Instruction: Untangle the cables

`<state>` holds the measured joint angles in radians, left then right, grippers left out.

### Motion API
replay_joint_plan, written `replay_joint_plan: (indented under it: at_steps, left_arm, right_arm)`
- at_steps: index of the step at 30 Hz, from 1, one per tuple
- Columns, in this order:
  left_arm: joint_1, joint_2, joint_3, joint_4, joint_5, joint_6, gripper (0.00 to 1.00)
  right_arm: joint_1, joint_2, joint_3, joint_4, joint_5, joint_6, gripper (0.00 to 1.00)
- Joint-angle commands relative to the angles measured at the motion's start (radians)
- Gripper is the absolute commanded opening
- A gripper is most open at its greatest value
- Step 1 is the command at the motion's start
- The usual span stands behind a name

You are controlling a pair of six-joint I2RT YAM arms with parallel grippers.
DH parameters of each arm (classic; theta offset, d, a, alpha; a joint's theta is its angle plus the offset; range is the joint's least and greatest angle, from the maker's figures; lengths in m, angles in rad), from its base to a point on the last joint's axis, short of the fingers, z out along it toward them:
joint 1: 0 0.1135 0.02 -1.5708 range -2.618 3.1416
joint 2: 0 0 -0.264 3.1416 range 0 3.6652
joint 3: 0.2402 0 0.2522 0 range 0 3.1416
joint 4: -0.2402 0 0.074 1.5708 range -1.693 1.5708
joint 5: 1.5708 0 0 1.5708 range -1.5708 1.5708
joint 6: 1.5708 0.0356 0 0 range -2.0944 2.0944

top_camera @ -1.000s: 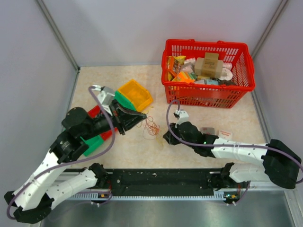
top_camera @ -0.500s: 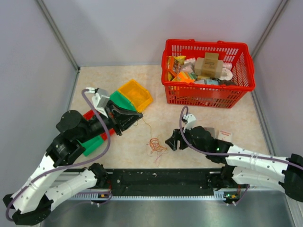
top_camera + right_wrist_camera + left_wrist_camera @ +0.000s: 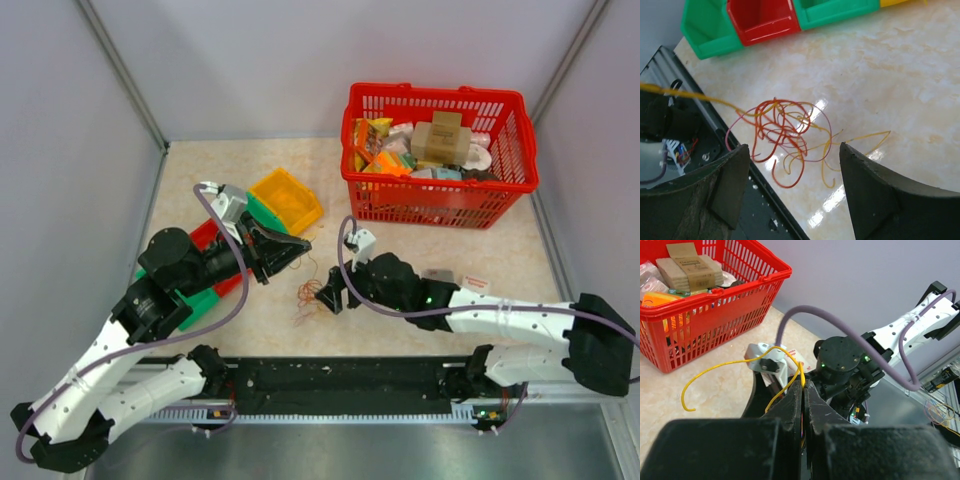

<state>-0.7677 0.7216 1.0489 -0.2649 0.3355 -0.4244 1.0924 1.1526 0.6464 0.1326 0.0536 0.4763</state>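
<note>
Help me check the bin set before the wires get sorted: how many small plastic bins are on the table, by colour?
green bins: 2
red bin: 1
yellow bin: 1
total: 4

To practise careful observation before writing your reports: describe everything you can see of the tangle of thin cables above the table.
The cable tangle is a small, loose knot of very thin, wiry loops, mostly red and orange with some yellow and one pinkish. It hangs above the glossy marbled table near its front edge. One yellow strand leads out to the left gripper, which is shut on it. The right gripper hangs open, its fingers either side of the knot; contact is unclear.
</note>
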Motion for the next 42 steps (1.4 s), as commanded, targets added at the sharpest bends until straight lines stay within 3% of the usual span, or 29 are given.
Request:
replay_joint_plan:
  at_steps: [1,12,17,24,35,38,42]
  left_arm:
    - [-0.002,-0.022,0.006,0.056,0.01,-0.013,0.0]
    - [-0.002,-0.042,0.0,0.073,0.008,-0.028,0.0]
    - [-0.002,-0.04,0.002,0.084,0.013,-0.028,0.0]
    - [-0.002,-0.062,0.037,0.043,-0.01,0.012,0.0]
    - [-0.002,-0.189,0.154,-0.031,-0.177,0.176,0.0]
    - [-0.002,-0.202,0.161,-0.027,-0.185,0.177,0.0]
    - [-0.002,-0.185,0.152,0.012,-0.164,0.151,0.0]
  right_arm:
    - [0.011,0.079,0.111,-0.021,0.149,0.054,0.7]
    - [0.011,0.179,0.041,0.225,0.017,0.166,0.5]
    - [0.011,0.225,-0.01,0.298,0.038,0.228,0.3]
    - [-0.038,0.222,-0.06,0.243,0.12,0.32,0.03]
    - [-0.166,0.018,-0.273,0.086,0.213,0.371,0.02]
    - [-0.169,-0.079,-0.295,0.055,0.212,0.303,0.14]
    - [-0.167,-0.137,-0.266,0.082,0.051,0.118,0.42]
